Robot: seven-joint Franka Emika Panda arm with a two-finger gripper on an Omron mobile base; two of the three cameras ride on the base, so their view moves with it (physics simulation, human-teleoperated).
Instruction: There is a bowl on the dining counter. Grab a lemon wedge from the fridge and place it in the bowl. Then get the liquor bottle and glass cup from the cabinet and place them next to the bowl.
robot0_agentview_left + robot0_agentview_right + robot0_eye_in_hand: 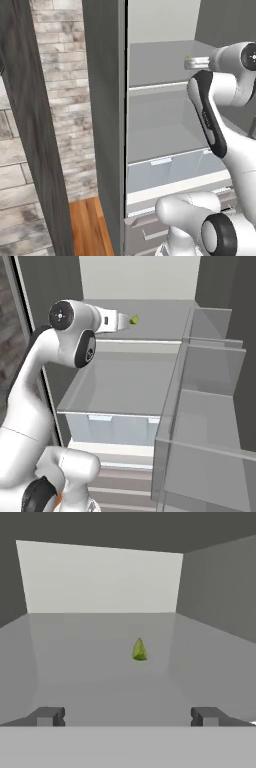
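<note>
Fingers [48,716]: nearest to my hand camera, two dark tips low in the frame, spread wide with nothing between them.
Gripper [127,716]: I read it as spread, level with the shelf and aimed at the wedge, which sits well ahead of the tips and apart from them. In the right base view the hand's end [121,321] sits just short of the wedge.
Arm [70,336]: I see it reaching forward into the open fridge at upper-shelf height; in the left base view its wrist [235,60] is at the right edge.
Shelf [90,662]: grey, flat, carrying the wedge; side walls rise to left and right in the hand view.
Wedge [139,649]: yellow-green lemon piece, pointed end up, resting on the shelf slightly right of centre between my fingers' lines. In the right base view it [134,319] shows just past the hand.
Drawer [115,428]: clear-fronted, below the lower shelf.
Door [210,406]: swung open at right, with clear bins stacked down it.
Back wall [100,579]: pale, behind the wedge, farthest from me.
</note>
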